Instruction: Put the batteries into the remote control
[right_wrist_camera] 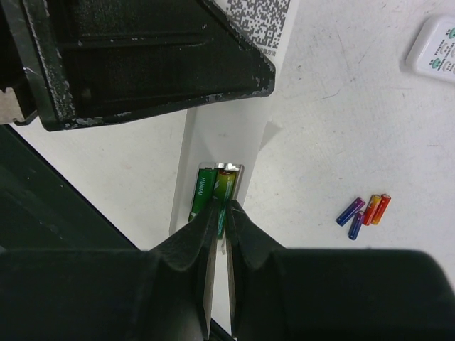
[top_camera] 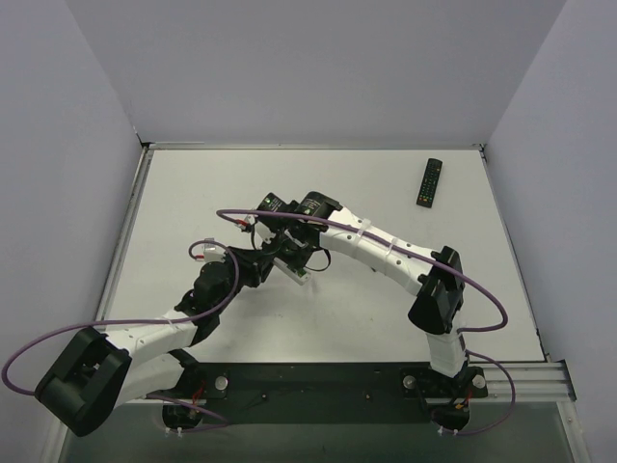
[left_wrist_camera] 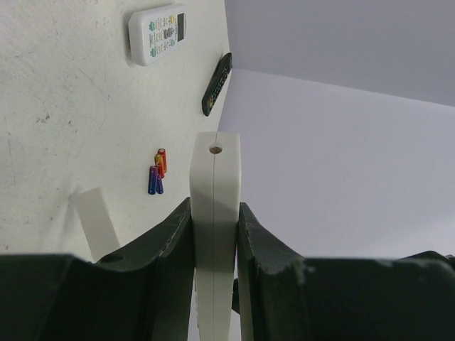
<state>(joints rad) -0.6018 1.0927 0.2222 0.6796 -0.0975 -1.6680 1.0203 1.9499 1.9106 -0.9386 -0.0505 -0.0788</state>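
The step in hand seems to be seating the second battery point(right_wrist_camera: 226, 186) in the open bay of the remote point(right_wrist_camera: 222, 138), beside the first battery point(right_wrist_camera: 203, 192), which lies there already. To do it well, keep the cell parallel to its neighbour, press it down gently, and draw back only when it sits flat. The right gripper point(right_wrist_camera: 222, 212) is closed, with its tips at the near end of this second battery; whether it is fully down I cannot tell. The left gripper point(left_wrist_camera: 215, 207) is partly open and clamps the remote by its front and back faces, near the table's middle.
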